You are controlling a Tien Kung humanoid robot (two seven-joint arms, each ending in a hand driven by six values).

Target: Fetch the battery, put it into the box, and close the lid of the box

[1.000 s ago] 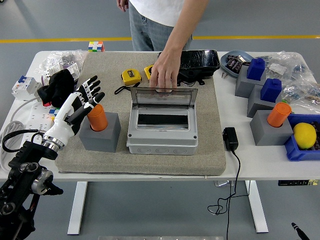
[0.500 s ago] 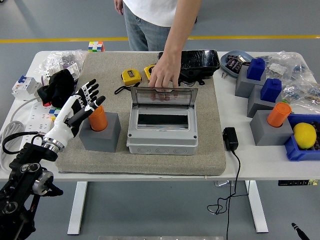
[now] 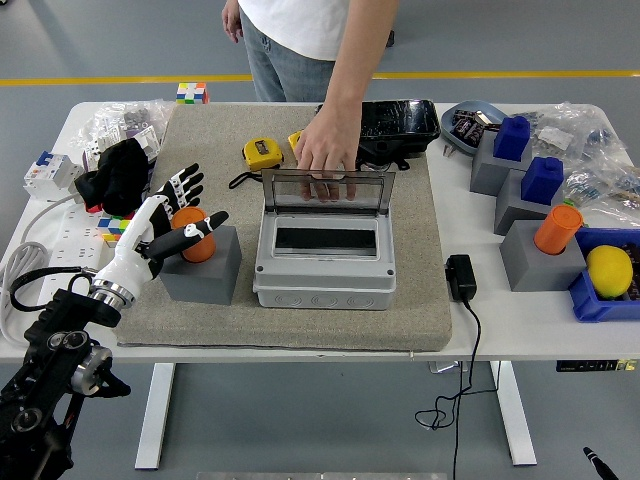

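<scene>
Left hand (image 3: 172,218), white-backed with black fingers spread loose, gripping nothing, thumb across the orange battery (image 3: 193,234) and hiding part of it. Battery a smooth cylinder upright in a grey block holder (image 3: 201,267) on rough beige matting (image 3: 300,220). Grey plastic box (image 3: 324,260) mid-mat, clear lid (image 3: 327,188) raised, person's hand (image 3: 325,150) on top edge, fingertips blurred behind it.
</scene>
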